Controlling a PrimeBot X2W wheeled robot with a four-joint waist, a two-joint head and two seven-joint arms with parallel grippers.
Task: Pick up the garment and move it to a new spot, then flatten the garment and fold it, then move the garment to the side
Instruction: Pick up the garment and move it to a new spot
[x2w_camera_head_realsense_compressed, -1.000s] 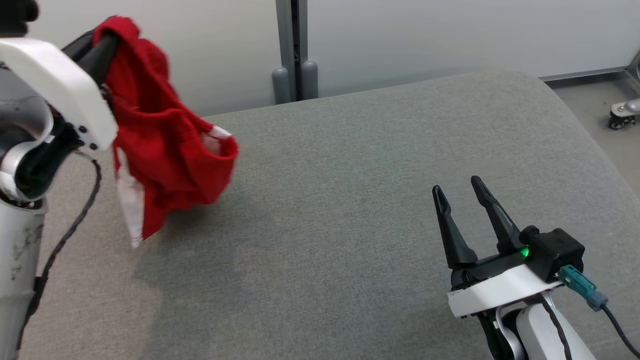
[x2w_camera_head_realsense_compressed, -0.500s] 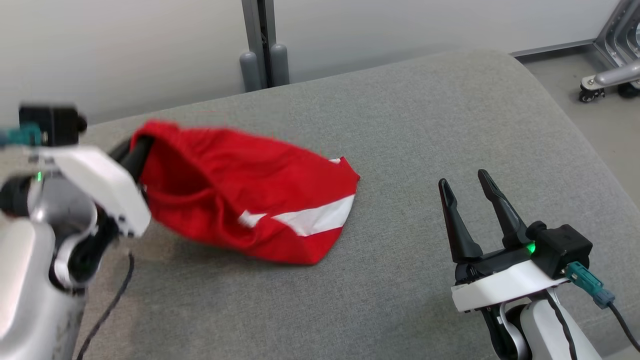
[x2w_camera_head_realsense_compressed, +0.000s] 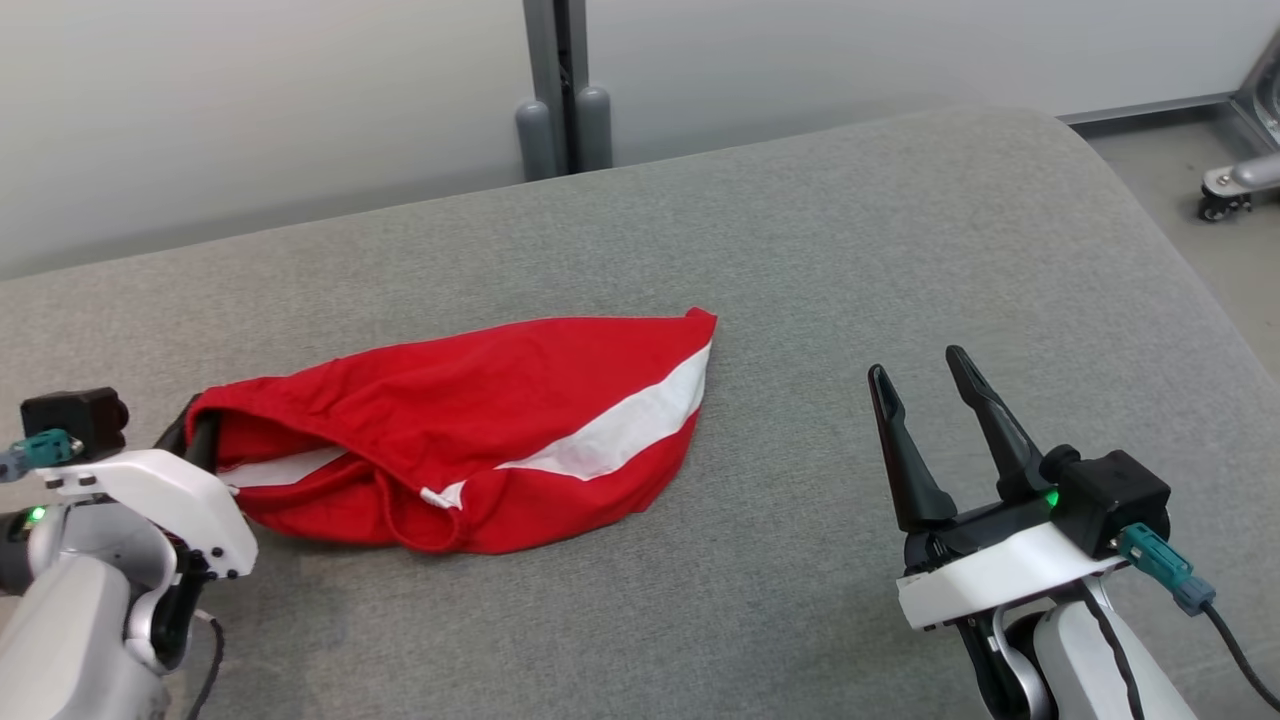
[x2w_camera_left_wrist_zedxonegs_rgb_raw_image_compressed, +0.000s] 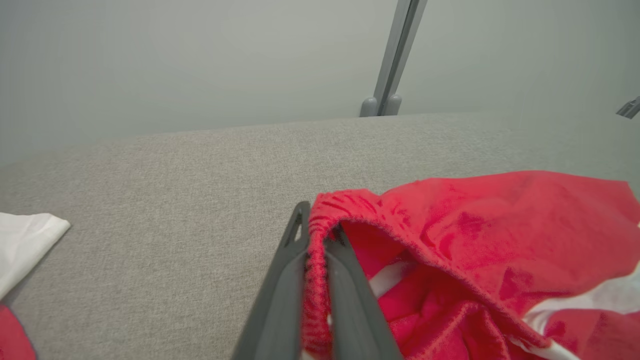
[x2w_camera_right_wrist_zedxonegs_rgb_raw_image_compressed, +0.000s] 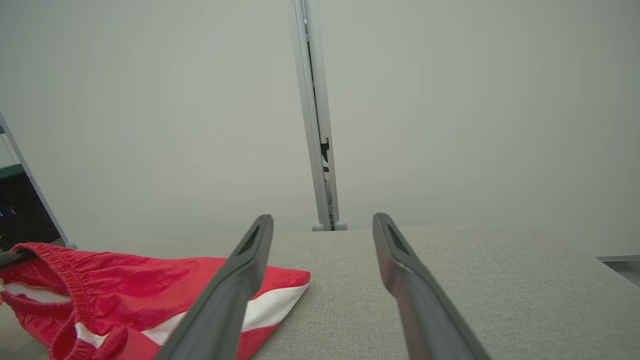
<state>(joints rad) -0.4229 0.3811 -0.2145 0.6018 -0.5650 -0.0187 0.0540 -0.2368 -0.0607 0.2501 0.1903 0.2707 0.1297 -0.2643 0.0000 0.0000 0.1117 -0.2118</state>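
We can't see the left gripper (x2w_camera_head_realsense_compressed: 203, 432) tips in the head view: they're buried in the waistband, and the arm is cut off at lower left. In the left wrist view a white cloth (x2w_camera_left_wrist_zedxonegs_rgb_raw_image_compressed: 25, 240) is clipped by the left edge. A second ago the garment (x2w_camera_head_realsense_compressed: 480, 440) hung in the air at upper left; now it lies spread on the grey cushion (x2w_camera_head_realsense_compressed: 800, 250), centre-left. The left fingers are nearly closed, pinching the elastic waistband. At lower right the right gripper (x2w_camera_head_realsense_compressed: 917, 367) is spread wide, holding nothing.

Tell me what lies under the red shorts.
The red shorts lie on the grey cushion, which shows around them. The patch beneath is covered, so anything there cannot be seen.
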